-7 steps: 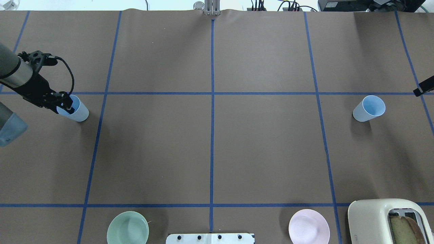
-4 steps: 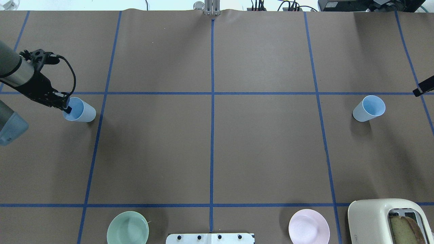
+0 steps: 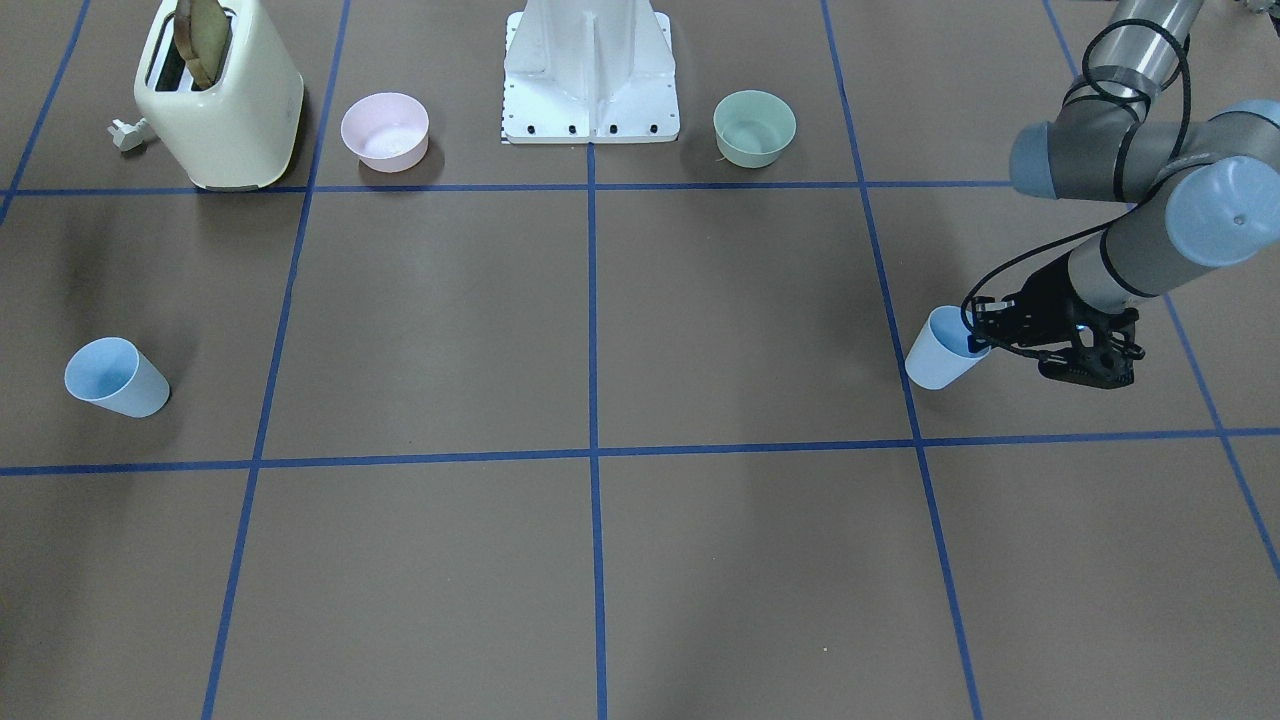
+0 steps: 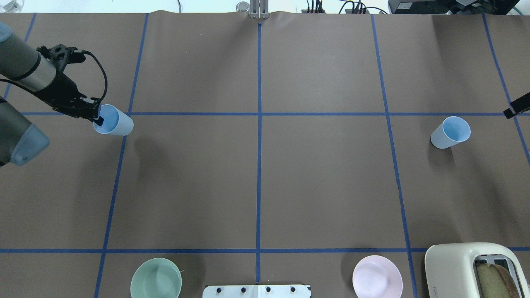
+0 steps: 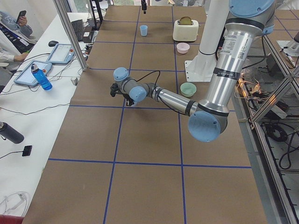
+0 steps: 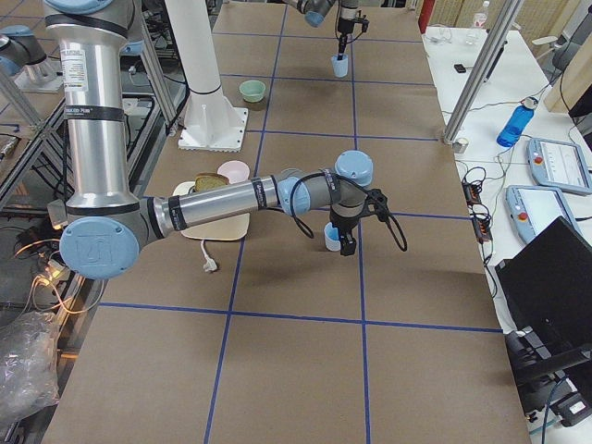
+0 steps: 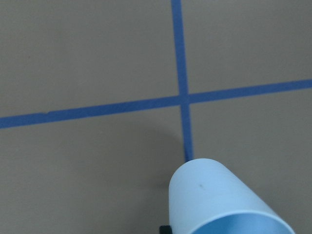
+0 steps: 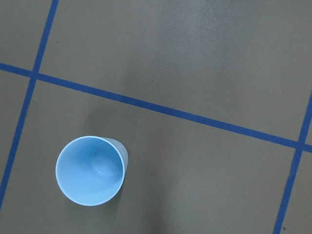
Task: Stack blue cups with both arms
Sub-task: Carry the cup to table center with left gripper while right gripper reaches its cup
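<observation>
My left gripper (image 4: 98,120) is shut on the rim of one blue cup (image 4: 115,123), one finger inside and one outside. It holds the cup tilted, just above the table at the far left. They also show in the front view, gripper (image 3: 978,338) and cup (image 3: 938,352), and the cup fills the bottom of the left wrist view (image 7: 219,200). The other blue cup (image 4: 450,132) stands upright on the right, also in the right wrist view (image 8: 90,170). Only a black tip of my right gripper (image 4: 517,105) shows beside it; I cannot tell whether it is open or shut.
A cream toaster (image 4: 472,269) with a bread slice stands at the near right corner. A pink bowl (image 4: 377,277) and a pale green bowl (image 4: 156,278) flank the white base plate (image 4: 256,291). Blue tape lines grid the brown table.
My left gripper has carried its blue cup rightward and away from the robot, raising it off the table. The right cup and right gripper have not moved.
</observation>
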Robot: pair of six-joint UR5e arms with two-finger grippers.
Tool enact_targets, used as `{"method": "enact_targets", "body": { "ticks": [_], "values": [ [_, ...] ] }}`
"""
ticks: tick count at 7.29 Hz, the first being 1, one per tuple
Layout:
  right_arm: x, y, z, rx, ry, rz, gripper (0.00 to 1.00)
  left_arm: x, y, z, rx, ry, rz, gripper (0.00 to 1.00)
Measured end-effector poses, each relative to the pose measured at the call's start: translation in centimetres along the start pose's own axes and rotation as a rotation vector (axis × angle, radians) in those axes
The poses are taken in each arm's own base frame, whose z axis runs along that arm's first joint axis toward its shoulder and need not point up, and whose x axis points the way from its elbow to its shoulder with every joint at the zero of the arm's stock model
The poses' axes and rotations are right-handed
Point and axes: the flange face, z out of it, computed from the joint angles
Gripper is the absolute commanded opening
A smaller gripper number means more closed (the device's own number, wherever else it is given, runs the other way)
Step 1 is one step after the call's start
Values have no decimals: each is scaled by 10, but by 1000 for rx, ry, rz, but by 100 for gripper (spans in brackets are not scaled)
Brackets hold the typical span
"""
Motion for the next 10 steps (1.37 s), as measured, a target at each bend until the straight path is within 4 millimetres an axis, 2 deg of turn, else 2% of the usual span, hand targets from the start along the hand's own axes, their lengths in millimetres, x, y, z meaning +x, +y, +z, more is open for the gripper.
{"method": "enact_targets", "body": {
  "ticks": [2,6,7,10],
  "values": [
    [-5,0,6,-12,-4,14,83,64,-4,10,-10,35,-68,0],
    [-28,-4,33,-57,8,31,79,191,-2,38,-46,53,-143,0],
    [-32,-10,37,-59,14,23,79,218,-1,40,-46,43,-149,0],
    [-39,-23,44,-65,16,18,79,277,-4,48,-66,40,-130,0]
  ]
}}
